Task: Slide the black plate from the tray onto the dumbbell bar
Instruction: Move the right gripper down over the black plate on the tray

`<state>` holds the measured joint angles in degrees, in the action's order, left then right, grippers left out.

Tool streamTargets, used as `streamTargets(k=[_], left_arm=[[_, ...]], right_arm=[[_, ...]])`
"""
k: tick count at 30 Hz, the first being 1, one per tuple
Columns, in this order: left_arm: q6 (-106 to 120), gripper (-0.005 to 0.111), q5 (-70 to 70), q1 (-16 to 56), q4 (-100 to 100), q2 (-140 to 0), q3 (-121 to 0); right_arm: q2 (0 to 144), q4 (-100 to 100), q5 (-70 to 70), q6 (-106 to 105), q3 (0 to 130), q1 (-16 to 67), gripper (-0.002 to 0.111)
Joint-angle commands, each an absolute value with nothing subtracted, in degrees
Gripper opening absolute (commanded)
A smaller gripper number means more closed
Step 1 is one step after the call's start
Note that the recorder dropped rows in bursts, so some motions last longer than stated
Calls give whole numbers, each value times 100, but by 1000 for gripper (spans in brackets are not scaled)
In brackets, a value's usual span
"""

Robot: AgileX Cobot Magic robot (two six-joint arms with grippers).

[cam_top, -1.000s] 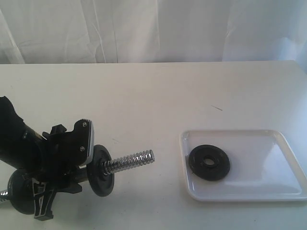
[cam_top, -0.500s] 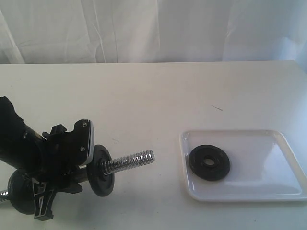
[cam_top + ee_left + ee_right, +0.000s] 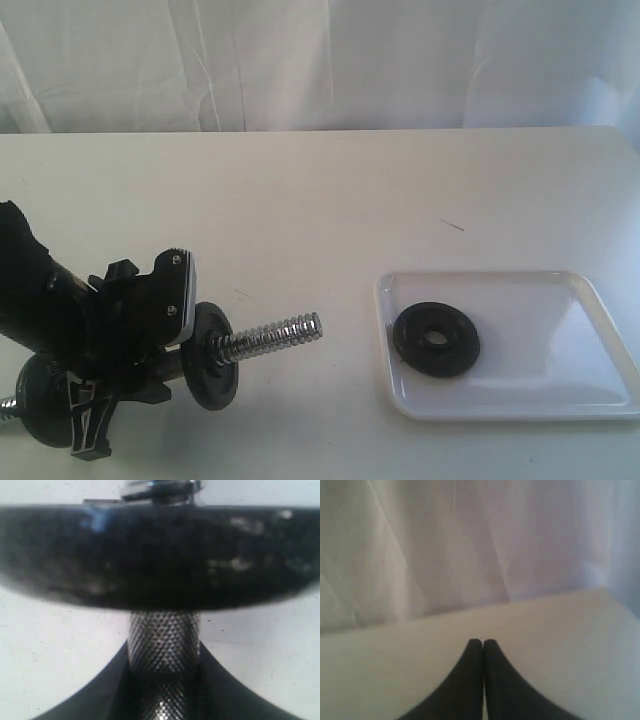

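Step in hand: as I judge it, fetching the black plate (image 3: 436, 340); nothing is near it yet.
Black plate: it lies flat in the left half of the tray (image 3: 520, 410), hole upward, close against the left rim.
Dumbbell bar (image 3: 275, 337): it is raised over the table (image 3: 300, 190) on the left side, a little tilted. Its free threaded end points toward the tray and is well apart from it.
Fitted disc (image 3: 210, 358): it sits on the bar just beside the holding fingers; the thread beyond it is bare. A second disc shows at the far lower end.
How to do it well: the plate lies flat, so a finger probably has to go through the hole or under the edge. The low tray rim can stop the plate if it slides away. After that, the hole must meet the thread tip squarely, since the coarse thread may catch a tilted plate.
Bar support: the bar should remain firm and not turn while the plate goes on.
Left gripper (image 3: 165, 340): it is clamped on the knurled middle of the bar, with the jaws partly apart around it.
Right gripper (image 3: 482, 643): its fingers are pressed together and hold nothing. It faces the table edge and the white curtain (image 3: 470, 540), and the exterior view does not show it.
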<state>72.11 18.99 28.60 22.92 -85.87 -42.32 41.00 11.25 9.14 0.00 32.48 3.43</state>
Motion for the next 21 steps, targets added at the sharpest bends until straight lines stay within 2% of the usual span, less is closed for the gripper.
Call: streamTargets(k=[1,5,14,18,21], left_arm=[[7194,0,1740,2882,2586,-8334,-4351],[7194,0,1750,2882,2624,-8334,-4351],[7179,0,1761,2882,2827,-8334,-4351],[7179,0,1749,2882,3478,-8334,-4351],[7190,0,1738,2882,3479,-8334,-4351]], right_arm=[[5756,1226,2442,-65,4590,629,0],[6539,1457,2575,0,5136,649,0],[6814,1842,2174,-496,5194,837,0],[6814,1866,2499,-1255,5265,1313,0],[6878,1725,2791,-2002,5484,2014,0]])
